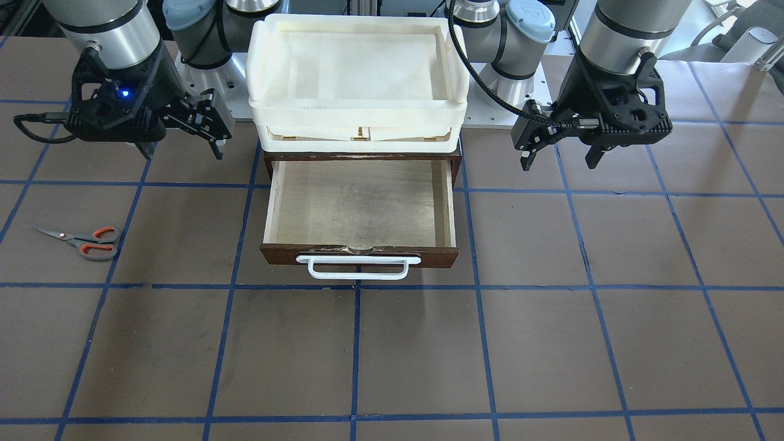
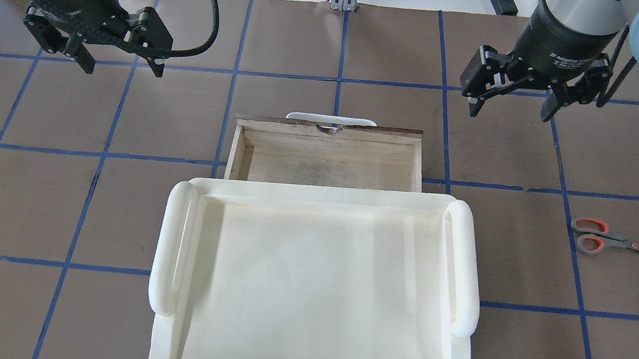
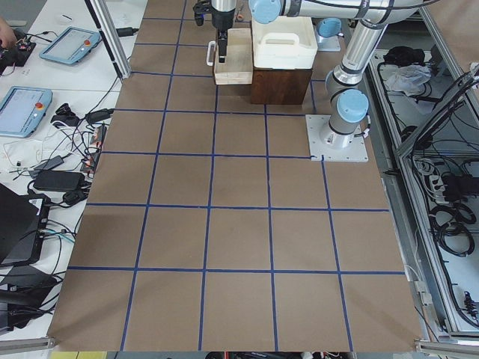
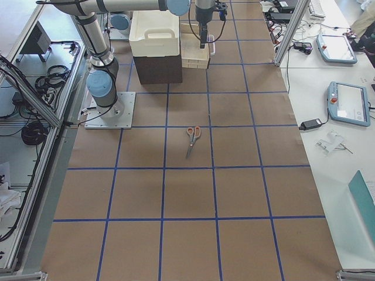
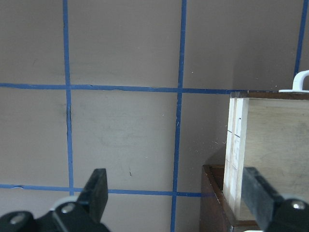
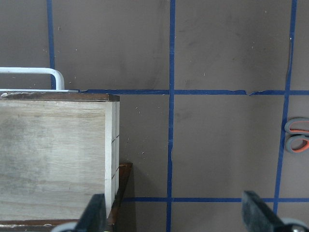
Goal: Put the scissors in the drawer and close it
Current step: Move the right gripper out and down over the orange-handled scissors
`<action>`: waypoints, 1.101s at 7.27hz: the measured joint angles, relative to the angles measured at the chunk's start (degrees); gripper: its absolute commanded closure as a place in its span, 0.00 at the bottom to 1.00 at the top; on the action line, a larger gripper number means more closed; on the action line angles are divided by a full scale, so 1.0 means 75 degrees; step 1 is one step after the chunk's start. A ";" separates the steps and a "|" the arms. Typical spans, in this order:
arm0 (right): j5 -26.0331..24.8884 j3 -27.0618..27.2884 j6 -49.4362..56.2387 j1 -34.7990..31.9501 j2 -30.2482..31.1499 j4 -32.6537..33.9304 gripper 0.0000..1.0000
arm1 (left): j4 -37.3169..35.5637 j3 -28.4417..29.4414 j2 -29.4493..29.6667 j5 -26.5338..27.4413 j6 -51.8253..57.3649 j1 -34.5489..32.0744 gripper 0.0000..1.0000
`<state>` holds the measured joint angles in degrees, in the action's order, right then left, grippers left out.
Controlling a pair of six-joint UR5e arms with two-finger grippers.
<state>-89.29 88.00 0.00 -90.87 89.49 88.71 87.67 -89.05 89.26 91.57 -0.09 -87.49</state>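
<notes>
1 pr scissors [image 1: 82,241] flat on bench [image 1: 429,355], mid-left of front view, well apart from 1 drawer [image 1: 360,211], centre, pulled open. 2 cream trays [image 1: 358,110] stacked above. 2 end effectors: left [image 1: 558,160] upper right, right [image 1: 182,150] upper left, both spread wide. Bench brown w/ blue tape grid.

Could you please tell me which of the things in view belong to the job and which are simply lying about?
For the job:
drawer, pulled open, nothing inside
scissors, flat on the table, well apart from the drawer

Just lying about:
cream-white trays, stacked above the drawer
control tablets on the side bench
</notes>
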 measured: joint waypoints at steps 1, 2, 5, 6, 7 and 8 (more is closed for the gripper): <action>-0.0001 0.0013 0.0000 0.0000 0.0009 -0.0002 0.00 | 0.0001 -0.0007 -0.0003 0.0003 0.0000 -0.0002 0.00; -0.0001 0.0016 -0.0001 -0.0001 0.0015 -0.0004 0.00 | -0.0018 -0.0035 -0.0006 -0.0009 -0.0005 -0.0010 0.00; -0.0025 0.0020 0.0010 -0.0001 0.0017 -0.0007 0.00 | -0.0081 -0.0097 -0.0017 -0.0032 -0.0022 -0.0018 0.00; -0.0050 0.0020 0.0011 0.0001 0.0016 -0.0048 0.00 | -0.0086 -0.0100 -0.0019 -0.0036 -0.0023 -0.0018 0.00; -0.0074 0.0020 0.0014 0.0030 0.0008 -0.0137 0.00 | -0.0087 -0.0110 -0.0019 -0.0041 -0.0026 -0.0022 0.00; -0.0086 0.0028 0.0119 0.0090 -0.0004 -0.0211 0.00 | -0.0091 -0.0125 -0.0019 -0.0044 -0.0030 -0.0026 0.00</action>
<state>-89.94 88.21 0.89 -90.20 89.46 87.13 86.99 -89.98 89.12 91.24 -0.32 -87.68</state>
